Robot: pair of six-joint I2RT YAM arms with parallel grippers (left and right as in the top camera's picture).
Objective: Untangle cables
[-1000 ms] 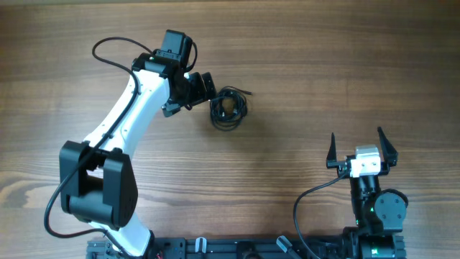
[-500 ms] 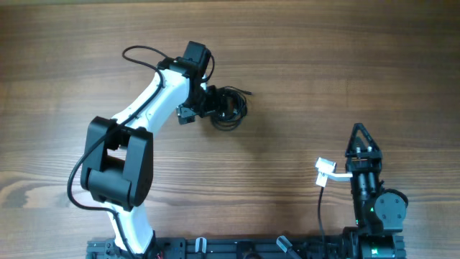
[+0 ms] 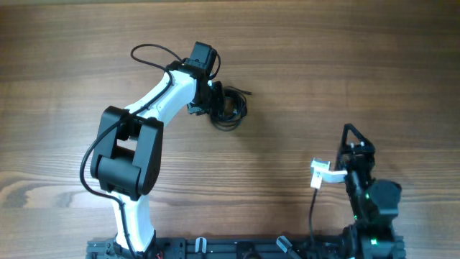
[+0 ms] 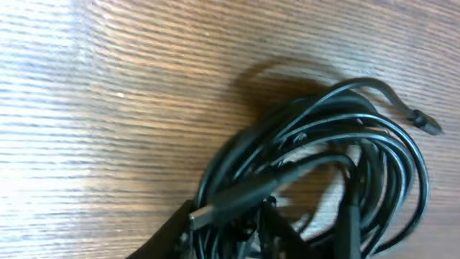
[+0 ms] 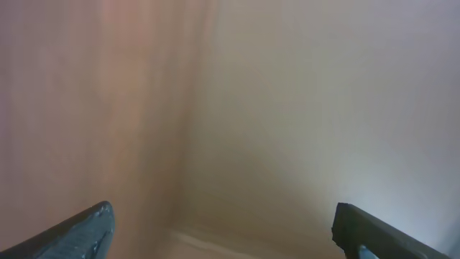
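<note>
The cables [image 3: 231, 108] lie as one small black coiled bundle on the wooden table [image 3: 323, 65], back centre. My left gripper [image 3: 215, 103] is pressed into the bundle's left side. In the left wrist view the cables [image 4: 338, 165] fill the right half, with a silver-tipped plug [image 4: 205, 214] right at my left gripper [image 4: 230, 216]. Its two dark fingers are drawn close together with strands pinched between them. A loose end [image 4: 424, 122] sticks out at the upper right. My right gripper [image 3: 352, 137] stands near the front right, turned edge-on, and is wide open [image 5: 223, 230] around nothing.
The left arm's own thick black wire [image 3: 154, 54] loops out behind its wrist. A white tag [image 3: 321, 173] sticks out beside the right arm. Bare wood surrounds the bundle on all sides but the left.
The left arm swung right onto the bundle and its jaws closed in on the strands. The right wrist rolled from face-on to edge-on, still open.
</note>
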